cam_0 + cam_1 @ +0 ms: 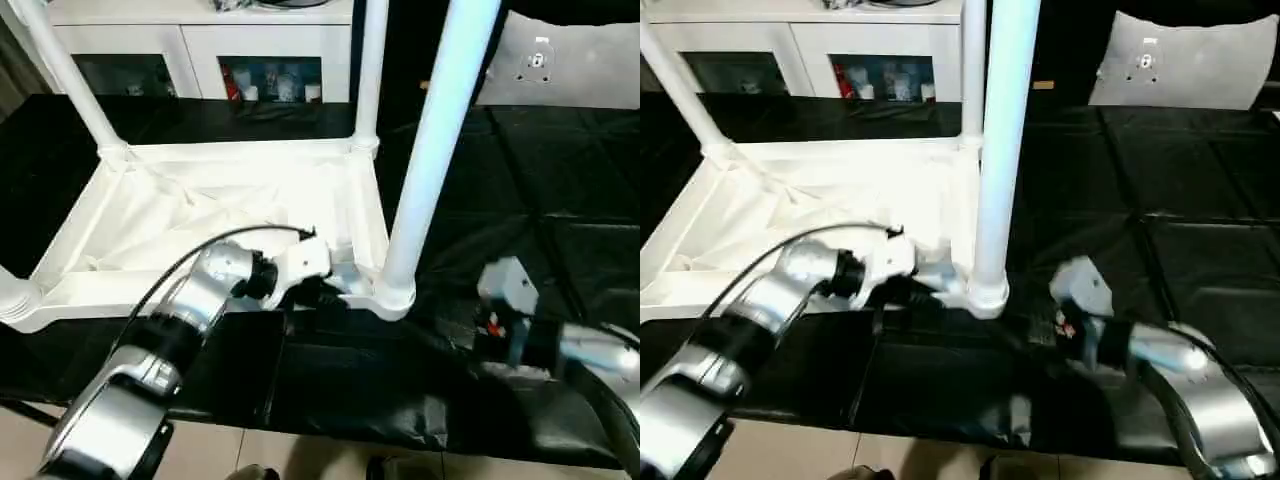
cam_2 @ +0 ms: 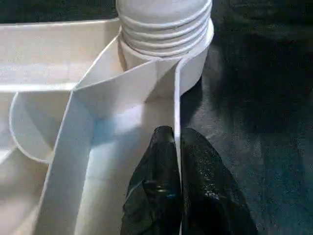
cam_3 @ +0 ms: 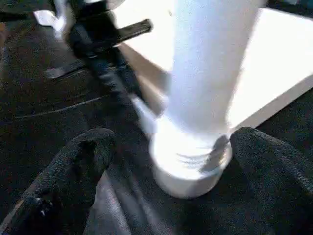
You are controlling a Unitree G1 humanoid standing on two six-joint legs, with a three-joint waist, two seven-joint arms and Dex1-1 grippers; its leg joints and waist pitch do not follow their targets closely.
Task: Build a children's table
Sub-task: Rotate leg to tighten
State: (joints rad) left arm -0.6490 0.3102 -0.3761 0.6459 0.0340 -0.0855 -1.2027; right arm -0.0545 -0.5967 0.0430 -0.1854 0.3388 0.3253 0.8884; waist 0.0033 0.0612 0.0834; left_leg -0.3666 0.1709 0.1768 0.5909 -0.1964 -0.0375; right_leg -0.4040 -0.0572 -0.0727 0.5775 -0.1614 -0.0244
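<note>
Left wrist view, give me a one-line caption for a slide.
Left gripper shut on the thin rim wall of the upturned white table top, just short of the corner socket holding a threaded leg.

Lab-like room, black-covered workbench, white glass-door cabinet

Tabletop: covered in black sheeting, creased, with faint seam lines. Cabinet: white, against the far side, with two glazed doors; red and pale items sit blurred behind the glass. Board: pale grey, leaning at the far right; floor: light beige strip along the near edge.
</note>
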